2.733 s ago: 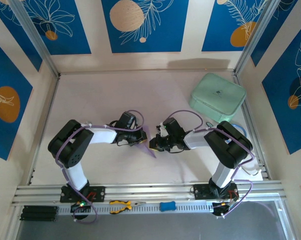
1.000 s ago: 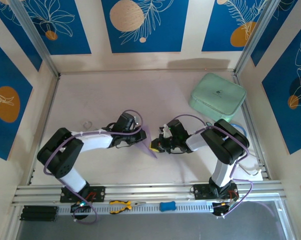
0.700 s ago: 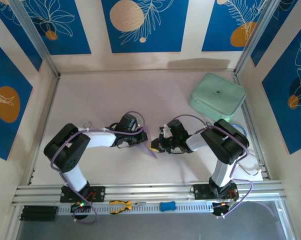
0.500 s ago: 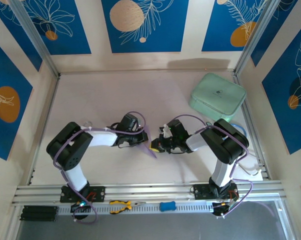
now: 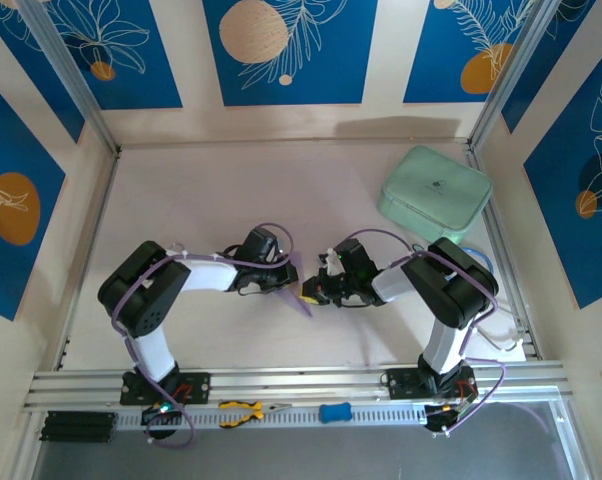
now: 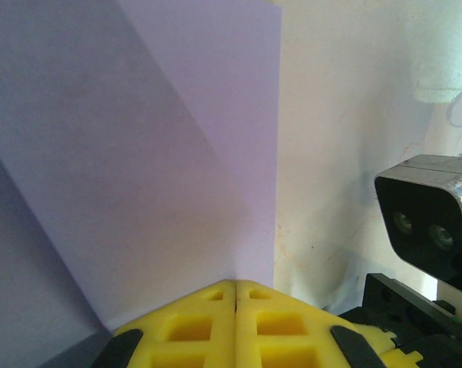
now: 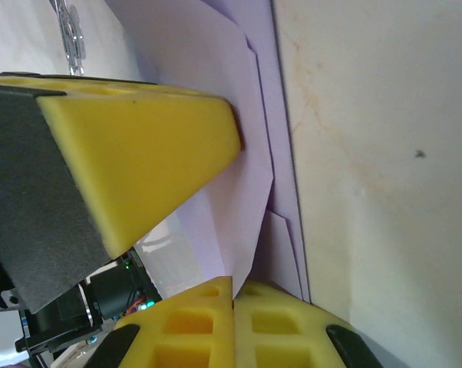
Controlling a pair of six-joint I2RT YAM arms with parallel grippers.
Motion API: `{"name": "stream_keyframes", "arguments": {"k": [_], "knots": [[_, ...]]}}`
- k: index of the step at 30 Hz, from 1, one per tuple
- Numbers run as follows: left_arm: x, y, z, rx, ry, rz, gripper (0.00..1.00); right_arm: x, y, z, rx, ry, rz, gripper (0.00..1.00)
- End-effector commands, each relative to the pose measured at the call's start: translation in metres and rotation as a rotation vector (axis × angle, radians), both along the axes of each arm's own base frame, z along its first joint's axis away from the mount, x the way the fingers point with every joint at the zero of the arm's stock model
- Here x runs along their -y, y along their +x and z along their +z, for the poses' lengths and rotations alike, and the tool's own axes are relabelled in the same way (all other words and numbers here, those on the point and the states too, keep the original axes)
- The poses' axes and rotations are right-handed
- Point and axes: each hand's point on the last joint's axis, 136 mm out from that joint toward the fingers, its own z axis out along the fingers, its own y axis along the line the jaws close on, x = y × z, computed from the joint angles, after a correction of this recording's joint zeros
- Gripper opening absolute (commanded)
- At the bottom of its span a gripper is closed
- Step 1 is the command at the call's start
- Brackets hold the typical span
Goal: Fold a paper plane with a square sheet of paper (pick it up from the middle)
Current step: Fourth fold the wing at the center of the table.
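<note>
Mid-fold step. Thin pale lavender paper sheet [image 5: 303, 302], part-folded and layered, held off counter [image 5: 201, 190] near centre. Left gripper [image 6: 236, 286] jaws pinched shut on it; right gripper [image 7: 232, 285] likewise. Next likely: one keeps its pinch, other regrips to press crease.

The lavender paper [image 5: 299, 284] is part-folded: a narrow, pointed piece held up on edge, well to the left of the mint-green case [image 5: 435, 194] and nearer than it, its sharp tip at the nearer end. Close up it shows a diagonal crease, one straight edge and several stacked layers — pinched between the closed left hand [image 5: 284, 284] and right hand [image 5: 312, 290].
</note>
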Motion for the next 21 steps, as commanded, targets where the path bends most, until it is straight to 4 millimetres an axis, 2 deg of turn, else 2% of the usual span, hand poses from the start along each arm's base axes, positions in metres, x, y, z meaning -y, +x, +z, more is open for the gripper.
{"name": "stream_keyframes", "arguments": {"k": [1, 16, 21], "knots": [[-0.002, -0.006, -0.014, -0.042, 0.038, -0.009, 0.01, 0.011, -0.015, -0.018, -0.059, -0.113, 0.010, 0.09], [-0.002, -0.007, -0.017, -0.047, 0.038, -0.009, 0.01, 0.018, -0.032, -0.008, -0.020, -0.188, 0.066, 0.14], [-0.002, -0.007, -0.018, -0.048, 0.036, -0.007, 0.01, 0.024, -0.036, -0.016, -0.033, -0.224, 0.062, 0.13]]}}
